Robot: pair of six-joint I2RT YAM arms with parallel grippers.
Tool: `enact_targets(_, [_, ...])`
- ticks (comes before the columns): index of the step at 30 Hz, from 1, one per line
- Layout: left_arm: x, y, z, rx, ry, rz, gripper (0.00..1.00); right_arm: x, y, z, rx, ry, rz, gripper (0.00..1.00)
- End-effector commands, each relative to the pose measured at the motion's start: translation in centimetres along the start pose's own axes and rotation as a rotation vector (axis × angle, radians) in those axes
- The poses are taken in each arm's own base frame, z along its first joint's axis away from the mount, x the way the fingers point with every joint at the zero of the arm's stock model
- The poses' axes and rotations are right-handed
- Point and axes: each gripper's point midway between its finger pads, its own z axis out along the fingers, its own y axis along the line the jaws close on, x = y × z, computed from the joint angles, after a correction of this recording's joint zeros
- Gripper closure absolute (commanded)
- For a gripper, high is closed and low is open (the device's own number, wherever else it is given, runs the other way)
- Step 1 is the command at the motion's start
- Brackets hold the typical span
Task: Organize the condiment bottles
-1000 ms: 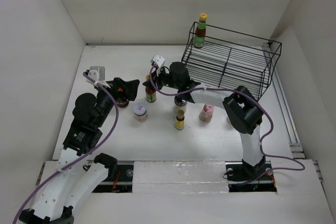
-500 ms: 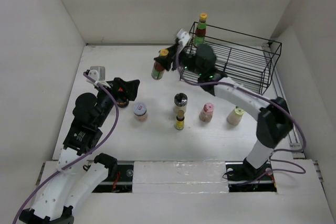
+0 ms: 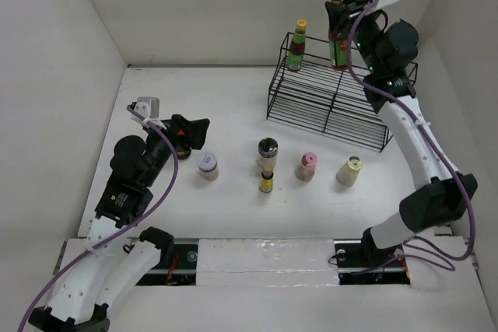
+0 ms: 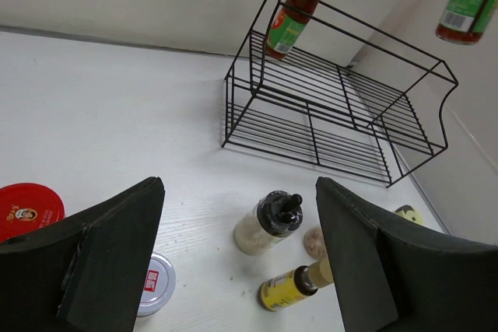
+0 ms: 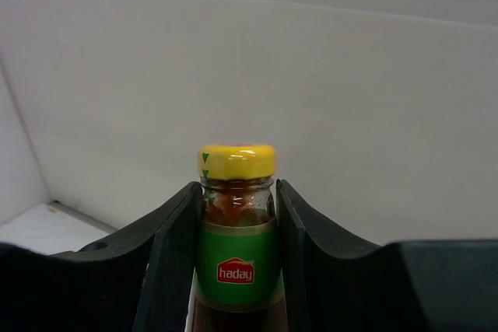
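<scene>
The right pincer (image 3: pixel 340 15) was raised high over the black wire rack (image 3: pixel 331 100), its fingers (image 5: pixel 175 231) closed on the neck of a tall yellow-capped bottle (image 3: pixel 337 35); the bottle hung upright in the air above the rack's back edge, touching nothing but the pincer; its label was green with a red band below. A second tall bottle (image 3: pixel 296 46) of the same kind stood upright in the rack's back left corner.

The left pincer (image 3: pixel 189 133) hovered high over the left part of the table (image 3: pixel 156 91), its jaws standing well apart with nothing between them; a red-lidded jar (image 4: pixel 27 207) sat just outside its left finger, partly hidden beneath the pincer in the top view.

The other bottles stood on the table in front of the rack: a white-lidded jar (image 3: pixel 208 165) nearest the left pincer; a dark-topped grinder (image 3: pixel 267 149) with a small yellow bottle (image 3: pixel 266 181) just in front of it; a pink-capped bottle (image 3: pixel 306 166) to their right; a cream bottle (image 3: pixel 349 170) furthest right, leaning slightly in the top view.
</scene>
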Motion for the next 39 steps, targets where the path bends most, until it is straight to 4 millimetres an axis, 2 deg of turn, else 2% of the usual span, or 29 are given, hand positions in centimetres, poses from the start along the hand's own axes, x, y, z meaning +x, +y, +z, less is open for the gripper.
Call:
enact_targets(1, [-1.2, -1.2, -0.2, 0.054, -0.046, 0.002, 0.25, -3.5, -3.3, 1.6, 0.057, -0.069, -0.059, 0.94])
enact_targets(5, [-1.1, -1.1, 0.0, 0.05, -0.036, 0.001, 0.25, -3.1, -5.9, 4.0, 0.071, -0.058, -0.079, 0.94])
enact_targets(9, [-1.4, -1.1, 0.0, 0.045, -0.048, 0.001, 0.25, -2.2, -6.8, 4.9, 0.079, -0.044, -0.08, 0.94])
enact_targets(12, [-1.7, -1.2, -0.2, 0.05, -0.058, 0.002, 0.25, -1.5, -7.0, 5.5, 0.079, -0.039, -0.079, 0.94])
enact_targets(13, [-1.7, -1.2, -0.2, 0.05, -0.058, 0.002, 0.25, -0.3, -7.2, 5.8, 0.079, -0.022, -0.074, 0.94])
enact_targets(16, [-1.7, -1.2, -0.2, 0.05, -0.058, 0.002, 0.25, -0.1, -7.3, 6.4, 0.079, -0.026, -0.075, 0.96])
enact_targets(17, [-1.5, -1.1, -0.2, 0.046, -0.05, 0.001, 0.25, 1.1, -7.5, 6.6, 0.08, -0.004, -0.069, 0.96])
enact_targets(21, [-1.8, -1.0, -0.5, 0.041, -0.064, 0.001, 0.25, 1.8, -7.5, 6.7, 0.08, 0.007, -0.066, 0.96])
enact_targets(23, [-1.8, -1.0, -0.5, 0.041, -0.064, 0.001, 0.25, 3.3, -8.1, 7.0, 0.079, 0.03, -0.064, 0.96])
enact_targets(26, [-1.7, -1.2, -0.5, 0.049, -0.06, 0.002, 0.25, 3.6, -7.9, 7.2, 0.069, 0.03, -0.055, 0.96])
enact_targets(27, [-1.5, -1.1, -0.2, 0.045, -0.05, 0.001, 0.25, 4.2, -8.0, 7.3, 0.069, 0.038, -0.052, 0.96])
enact_targets(29, [-1.5, -1.1, -0.2, 0.045, -0.05, 0.001, 0.25, 3.6, -8.0, 7.3, 0.069, 0.027, -0.055, 0.96])
enact_targets(31, [-1.5, -1.1, -0.2, 0.045, -0.05, 0.001, 0.25, 4.0, -7.4, 7.7, 0.051, 0.029, -0.051, 0.96])
enact_targets(33, [-1.5, -1.1, -0.2, 0.045, -0.05, 0.001, 0.25, 4.5, -7.6, 7.6, 0.065, 0.039, -0.048, 0.96])
enact_targets(35, [-1.5, -1.1, -0.2, 0.045, -0.05, 0.001, 0.25, 6.7, -7.8, 7.8, 0.066, 0.073, -0.039, 0.96])
enact_targets(36, [-1.5, -1.1, -0.2, 0.045, -0.05, 0.001, 0.25, 6.7, -7.3, 8.0, 0.057, 0.072, -0.035, 0.96])
enact_targets(37, [-1.5, -1.1, -0.2, 0.045, -0.05, 0.001, 0.25, 7.9, -7.3, 8.0, 0.058, 0.091, -0.03, 0.96])
enact_targets(39, [-1.5, -1.1, -0.2, 0.045, -0.05, 0.001, 0.25, 8.6, -7.0, 8.0, 0.061, 0.104, -0.024, 0.96])
